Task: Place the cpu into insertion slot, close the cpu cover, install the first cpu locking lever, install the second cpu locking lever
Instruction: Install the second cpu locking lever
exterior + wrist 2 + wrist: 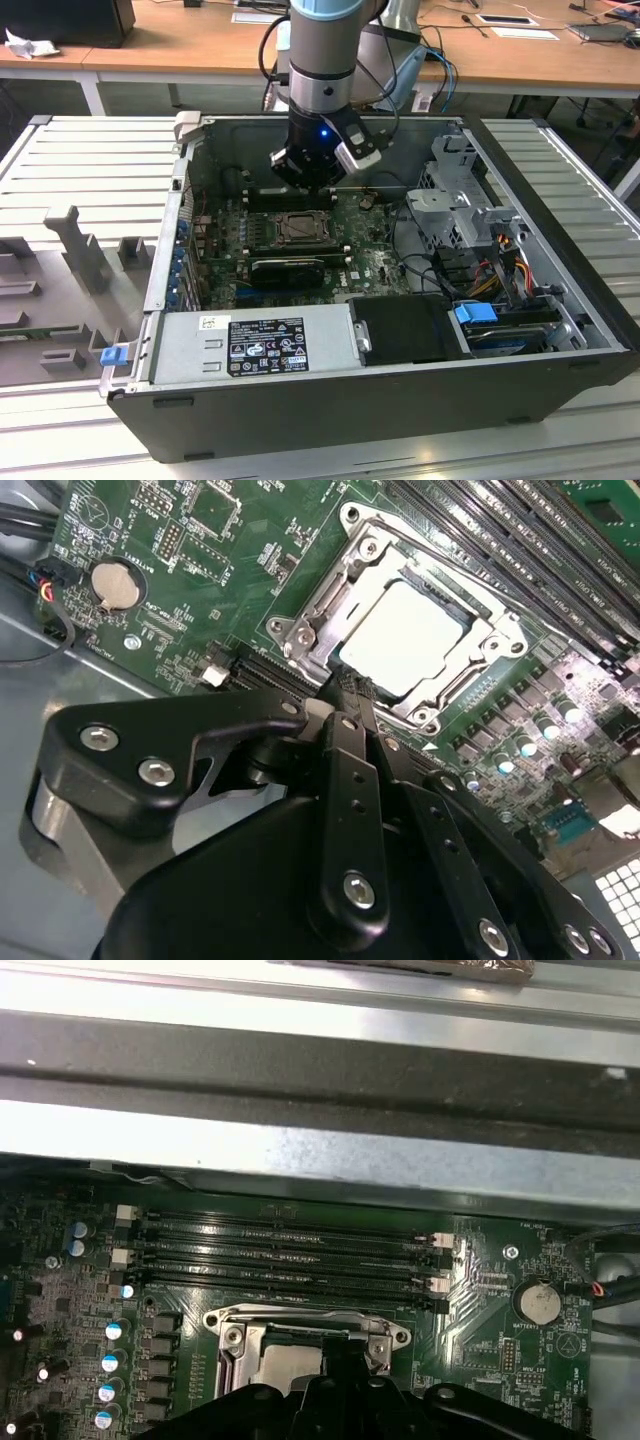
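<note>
The cpu (405, 635), a pale silver square, lies in the insertion slot (290, 640) on the green motherboard (200, 570). The silver cpu cover (478, 608) looks to lie flat around the chip, its window showing the chip's top. My gripper (347, 685) is shut with nothing between its black fingers (350, 750), and its tip sits at the socket's far edge, close beside the chip. In the exterior view the gripper (312, 180) hangs inside the open computer case just above the insertion slot (300, 228). The first wrist view has the cpu (285, 1365) partly behind the gripper (335, 1372).
Long black memory slots (290, 1250) run beside the socket, and a coin battery (540, 1302) sits near them. A grey power supply box (255, 345) fills the case front. A ribbed black heatsink bar (288, 268) lies just below the socket, and a drive cage (470, 200) and cables (495, 270) stand at the exterior view's right.
</note>
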`<state>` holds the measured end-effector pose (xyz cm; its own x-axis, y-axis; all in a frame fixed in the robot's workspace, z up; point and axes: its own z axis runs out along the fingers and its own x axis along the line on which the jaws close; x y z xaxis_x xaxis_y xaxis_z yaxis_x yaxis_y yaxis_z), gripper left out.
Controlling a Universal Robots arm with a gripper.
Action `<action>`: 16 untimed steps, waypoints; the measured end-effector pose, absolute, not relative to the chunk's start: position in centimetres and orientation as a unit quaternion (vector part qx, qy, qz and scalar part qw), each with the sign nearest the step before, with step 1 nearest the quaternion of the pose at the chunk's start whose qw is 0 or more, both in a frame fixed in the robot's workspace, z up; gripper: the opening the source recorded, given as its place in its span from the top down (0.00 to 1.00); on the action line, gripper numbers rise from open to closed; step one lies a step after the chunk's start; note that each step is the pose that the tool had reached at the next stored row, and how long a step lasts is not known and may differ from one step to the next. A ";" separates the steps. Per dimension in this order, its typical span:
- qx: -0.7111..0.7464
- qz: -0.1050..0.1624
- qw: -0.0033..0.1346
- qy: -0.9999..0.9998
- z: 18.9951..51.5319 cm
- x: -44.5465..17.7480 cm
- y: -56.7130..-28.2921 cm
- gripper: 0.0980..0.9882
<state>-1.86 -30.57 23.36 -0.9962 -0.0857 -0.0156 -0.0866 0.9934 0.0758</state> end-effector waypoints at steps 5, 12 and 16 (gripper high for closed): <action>-0.043 0.038 0.006 0.998 23.4 -1.9 -30.7 0.99; -0.043 0.038 0.006 0.998 24.4 -1.9 -31.2 0.99; -0.043 0.038 0.006 0.998 24.4 -1.9 -31.9 0.99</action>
<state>-1.86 -31.94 24.41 -0.9962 -0.0857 -0.0156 -0.0866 0.9934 0.0758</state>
